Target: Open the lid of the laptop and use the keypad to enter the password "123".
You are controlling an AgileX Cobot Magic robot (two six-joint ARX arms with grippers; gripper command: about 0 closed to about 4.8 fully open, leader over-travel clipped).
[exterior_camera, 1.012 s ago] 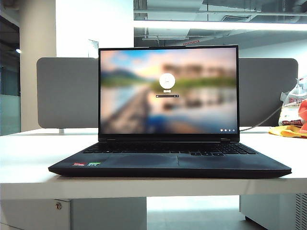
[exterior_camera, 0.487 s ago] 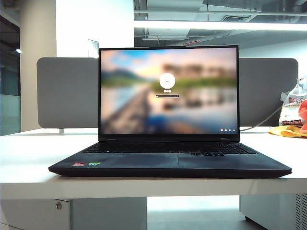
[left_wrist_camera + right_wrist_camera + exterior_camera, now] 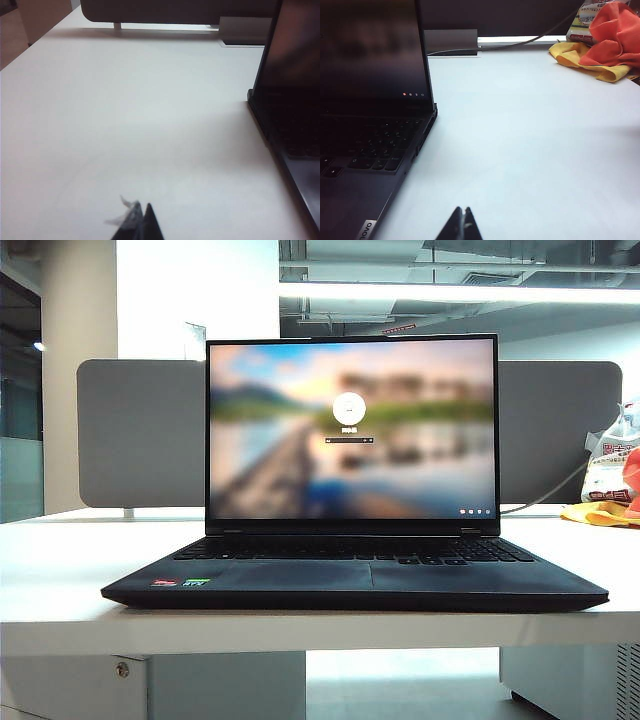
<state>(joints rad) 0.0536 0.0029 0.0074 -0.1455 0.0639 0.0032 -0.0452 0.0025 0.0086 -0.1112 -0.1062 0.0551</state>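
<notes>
White table (image 3: 60,570) at left, grey divider panel (image 3: 140,430) behind; left claw (image 3: 140,222) low over bare tabletop, tips pressed together, empty. Centre frame, laptop (image 3: 355,585) sits square, lid (image 3: 352,430) upright showing the login screen, keypad (image 3: 350,551) unobstructed. Right claw (image 3: 462,225) likewise pinched shut, empty beside the laptop; orange-yellow cloths (image 3: 605,45) lie well clear, far right.

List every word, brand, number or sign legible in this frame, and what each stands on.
"ovo": end of a brand tag, cut off by the frame edge, on the laptop's front corner, right wrist view.
Login screen text under the round icon: too small to read.
Palm-rest stickers, red and green: too small.
Red print on the white bag: blurred, unreadable.
Key legends on the keypad: too dark.
Nothing readable in the left wrist view.
</notes>
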